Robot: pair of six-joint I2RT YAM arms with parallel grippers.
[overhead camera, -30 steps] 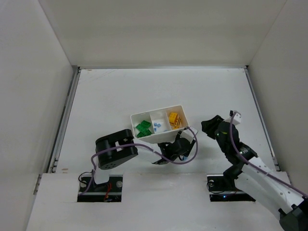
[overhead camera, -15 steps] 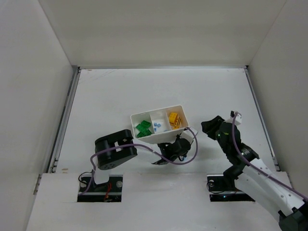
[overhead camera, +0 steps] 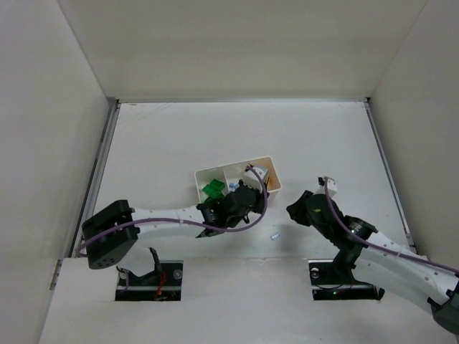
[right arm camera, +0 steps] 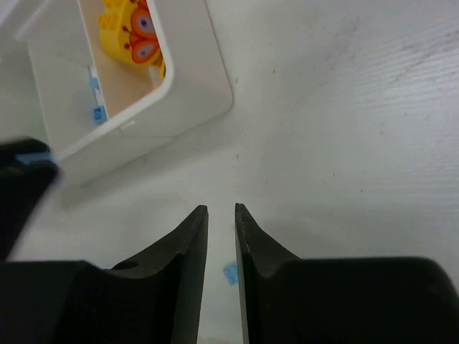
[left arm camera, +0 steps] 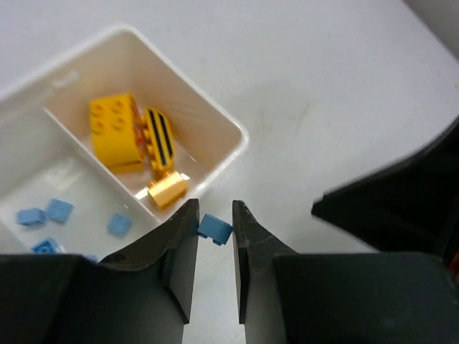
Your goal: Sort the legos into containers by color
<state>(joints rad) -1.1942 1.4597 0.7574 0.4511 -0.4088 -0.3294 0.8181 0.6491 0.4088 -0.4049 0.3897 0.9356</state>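
The left gripper (left arm camera: 215, 211) clamps a blue brick (left arm camera: 214, 228) between its fingertips, poised just off the rim of the white tray (overhead camera: 231, 165), on the side of the end compartment. That compartment holds the yellow bricks (left arm camera: 115, 129), one of them striped black. The middle compartment holds several blue bricks (left arm camera: 57, 211). The green bricks (overhead camera: 212, 189) lie in the far-left one, as the top camera shows.

On the white table (overhead camera: 179, 136), near the tray and between the two arms, lies a loose blue brick (overhead camera: 274, 236). The right gripper (right arm camera: 221, 209) hangs above it, jaws parted by only a narrow slit and holding nothing. The brick shows through that gap on the surface below.
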